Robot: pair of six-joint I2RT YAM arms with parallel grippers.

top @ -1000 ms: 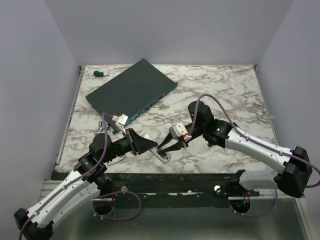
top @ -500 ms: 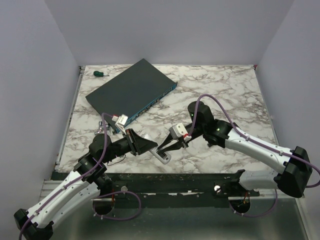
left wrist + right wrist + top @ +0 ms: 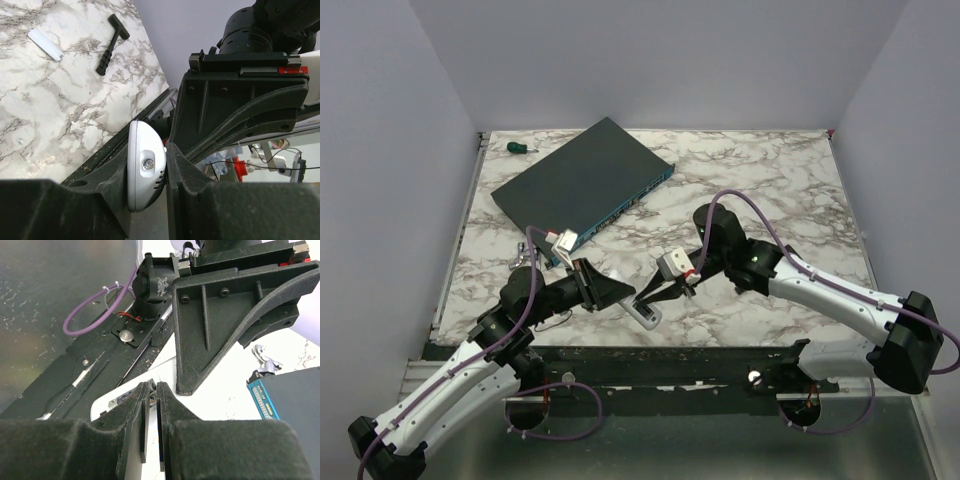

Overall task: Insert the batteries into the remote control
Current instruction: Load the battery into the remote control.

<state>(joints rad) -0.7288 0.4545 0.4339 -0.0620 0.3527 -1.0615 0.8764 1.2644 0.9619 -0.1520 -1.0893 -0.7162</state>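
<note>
Where the two arms meet at the near edge of the marble surface [image 3: 760, 200], the remote [image 3: 646, 314] is held high over the surface, one end pointing toward the arm bases. In the left wrist view the remote [image 3: 145, 170] shows its rounded white end with a small bulb. It sits squeezed between the two dark fingers [image 3: 200, 200] of the left end effector [image 3: 148, 160], which is clamped on its sides.

The right end effector [image 3: 150, 387] comes in from the other side, its tips just above the white body [image 3: 112, 405]. Its fingers stand nearly together with only a thin slit between them. I cannot tell whether anything is pinched there, or whether the tips touch the remote. From above, the left end effector [image 3: 625, 296] and the right end effector [image 3: 660, 295] face each other over the handset.

Farther out, a white strip [image 3: 45, 44] and a black T-shaped tool [image 3: 111, 42] lie apart on the marble. The dark box [image 3: 582, 190] rests well behind the arms, and a green screwdriver [image 3: 520, 147] lies near the far left corner.
</note>
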